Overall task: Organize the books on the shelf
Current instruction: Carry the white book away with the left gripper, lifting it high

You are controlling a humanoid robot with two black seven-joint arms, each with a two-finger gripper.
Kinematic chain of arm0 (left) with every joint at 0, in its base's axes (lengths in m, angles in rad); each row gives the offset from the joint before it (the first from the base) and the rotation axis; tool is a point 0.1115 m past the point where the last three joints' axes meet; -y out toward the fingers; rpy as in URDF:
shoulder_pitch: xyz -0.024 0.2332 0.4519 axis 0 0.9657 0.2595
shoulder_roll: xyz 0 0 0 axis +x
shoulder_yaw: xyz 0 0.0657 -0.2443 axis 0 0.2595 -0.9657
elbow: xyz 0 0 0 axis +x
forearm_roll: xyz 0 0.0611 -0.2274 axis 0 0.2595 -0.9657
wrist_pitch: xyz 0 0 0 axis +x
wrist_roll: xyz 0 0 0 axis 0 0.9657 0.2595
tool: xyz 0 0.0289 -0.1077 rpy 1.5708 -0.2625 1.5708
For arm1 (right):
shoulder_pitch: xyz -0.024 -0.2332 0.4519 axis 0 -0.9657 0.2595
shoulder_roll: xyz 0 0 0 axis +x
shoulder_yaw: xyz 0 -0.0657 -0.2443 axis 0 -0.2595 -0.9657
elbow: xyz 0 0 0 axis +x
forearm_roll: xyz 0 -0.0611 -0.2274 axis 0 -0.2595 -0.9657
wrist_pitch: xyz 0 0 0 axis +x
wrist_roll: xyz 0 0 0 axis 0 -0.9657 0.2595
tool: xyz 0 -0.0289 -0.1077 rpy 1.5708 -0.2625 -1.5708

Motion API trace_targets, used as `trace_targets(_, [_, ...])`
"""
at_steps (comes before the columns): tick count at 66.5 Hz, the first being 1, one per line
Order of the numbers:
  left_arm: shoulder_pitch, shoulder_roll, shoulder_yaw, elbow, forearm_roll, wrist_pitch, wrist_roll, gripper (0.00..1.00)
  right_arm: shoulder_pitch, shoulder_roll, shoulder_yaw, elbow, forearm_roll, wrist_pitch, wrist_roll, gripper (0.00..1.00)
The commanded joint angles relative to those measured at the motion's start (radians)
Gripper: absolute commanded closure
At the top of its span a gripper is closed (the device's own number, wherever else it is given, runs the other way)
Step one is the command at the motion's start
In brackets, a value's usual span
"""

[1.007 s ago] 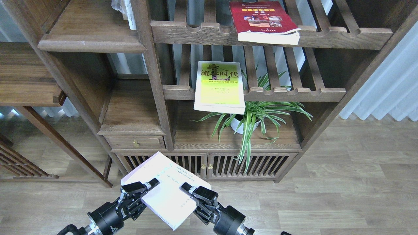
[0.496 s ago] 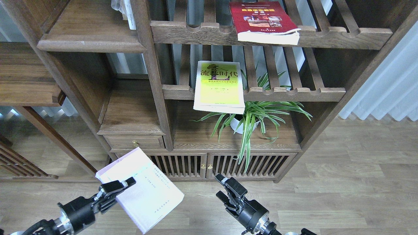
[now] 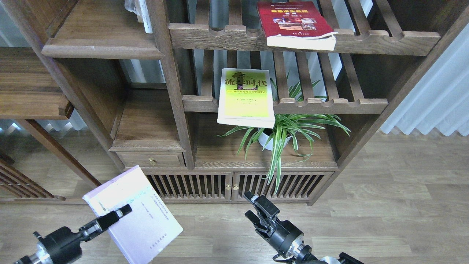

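Lilac-white paper is filling our lower left view: our left gripper (image 3: 119, 214) is clamping one edge of the pale lilac-white book (image 3: 133, 214), its upper finger lying across the cover, and the book is hanging over the wooden floor (image 3: 384, 216), in front of the slatted cabinet doors (image 3: 234, 185). Our right gripper (image 3: 254, 209) is hovering empty to the right of it, well apart from the book, with its jaws standing apart.

We are looking at the yellow-green book (image 3: 246, 98) lying on the middle slatted rack (image 3: 329, 104), its front edge jutting past the notched rail. The dark red book (image 3: 295, 24) is lying on the upper slatted rack (image 3: 384, 36), also overhanging the front. A spider plant (image 3: 289, 132) in a white pot is standing below them, with some leaves spilling over the cabinet doors and others reaching up beside the yellow-green book. The solid board shelf (image 3: 100, 36) is sitting at upper left, and a thick upright post (image 3: 172, 88) is separating it from the racks.
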Motion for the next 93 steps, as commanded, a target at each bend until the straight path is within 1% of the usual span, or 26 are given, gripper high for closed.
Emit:
trace_targets(1, [0.004, 0.001, -0.158, -0.002, 0.000, 0.000, 0.000, 0.99, -0.001, 0.000, 0.000, -0.001, 0.000, 0.000, -0.001, 0.01])
trace_targets(10, [-0.010, 0.004, -0.238, -0.002, -0.001, 0.000, 0.000, 0.99, -0.001, 0.001, -0.002, -0.001, 0.000, 0.000, -0.002, 0.01])
trace_targets(16, [-0.047, 0.005, -0.272, -0.002, -0.006, 0.000, 0.000, 0.99, -0.001, 0.003, -0.002, 0.000, 0.000, 0.000, -0.002, 0.01])
trace_targets(26, [-0.130, 0.018, -0.299, -0.002, -0.007, 0.000, 0.000, 0.99, -0.012, 0.003, -0.006, 0.000, 0.000, 0.000, -0.002, 0.01])
trace_targets(33, [-0.214, 0.042, -0.308, -0.002, -0.009, 0.000, 0.000, 0.99, -0.016, 0.003, -0.006, 0.000, 0.002, 0.000, -0.002, 0.01])
trace_targets(45, [-0.330, 0.130, -0.315, 0.000, -0.012, 0.000, 0.000, 0.99, -0.016, 0.003, -0.005, -0.001, 0.000, 0.000, -0.002, 0.01])
trace_targets(50, [-0.353, 0.169, -0.313, 0.000, -0.018, 0.000, 0.000, 0.99, -0.018, 0.000, -0.006, -0.004, -0.002, 0.000, -0.004, 0.01])
trace_targets(51, [-0.375, 0.200, -0.315, 0.000, -0.023, 0.000, 0.000, 0.99, -0.018, 0.001, -0.009, -0.014, -0.002, 0.000, -0.004, 0.01])
trace_targets(64, [-0.446, 0.268, -0.327, 0.014, -0.023, 0.000, 0.000, 0.99, -0.036, 0.001, -0.012, -0.015, -0.005, 0.000, -0.002, 0.01])
trace_targets(75, [-0.525, 0.312, -0.324, 0.031, -0.017, 0.000, 0.000, 0.99, -0.038, 0.000, -0.012, -0.018, -0.006, 0.000, -0.005, 0.01])
trace_targets(83, [-0.633, 0.363, -0.299, 0.072, -0.001, 0.000, 0.000, 0.99, -0.038, 0.000, -0.011, -0.018, -0.006, 0.000, -0.004, 0.01])
trace_targets(93, [-0.789, 0.392, -0.200, 0.147, 0.060, 0.000, 0.000, 0.99, -0.036, 0.000, -0.011, -0.018, -0.006, 0.000, -0.004, 0.01])
